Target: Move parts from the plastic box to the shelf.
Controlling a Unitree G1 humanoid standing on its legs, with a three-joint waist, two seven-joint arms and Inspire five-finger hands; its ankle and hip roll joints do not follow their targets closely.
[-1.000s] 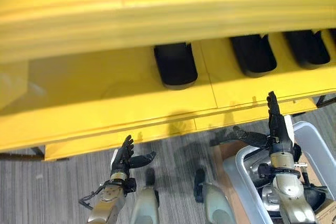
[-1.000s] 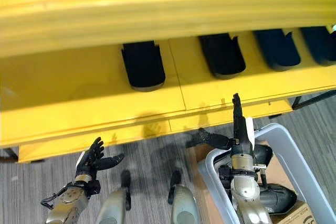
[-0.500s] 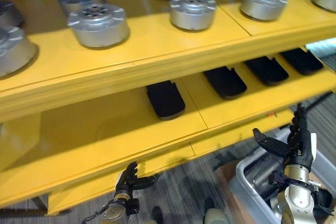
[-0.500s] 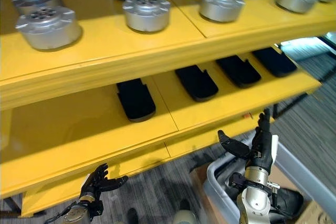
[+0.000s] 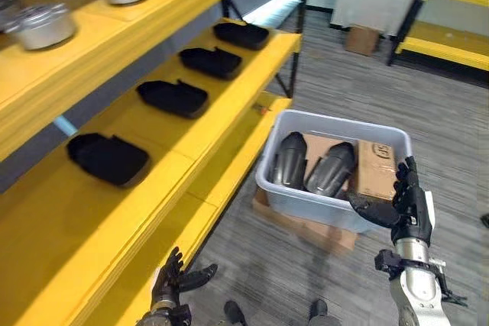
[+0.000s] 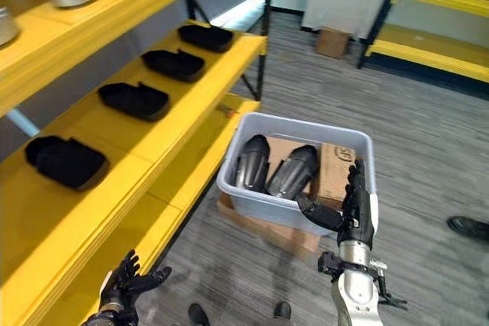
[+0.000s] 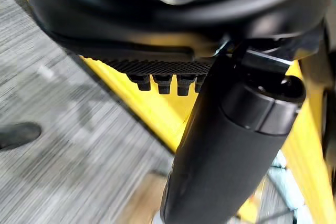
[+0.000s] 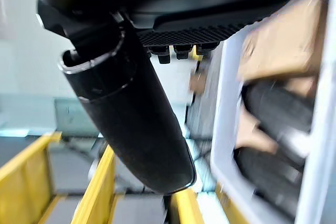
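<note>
Inside plastic box [image 5: 336, 124], dark rounded parts [image 5: 330, 168] (two).

The right hand [image 5: 411, 211], low at five o'clock, is dark and matt, with a white plate along its outer edge and a black collar at the wrist. Below it the forearm [image 5: 416, 307] is a silver-grey tube. The left hand [image 5: 168, 286], at seven o'clock, is equally dark. Close up, its thumb [image 7: 226, 145] is a smooth black cylinder with a ringed seam, beside a finely ribbed palm edge.
</note>
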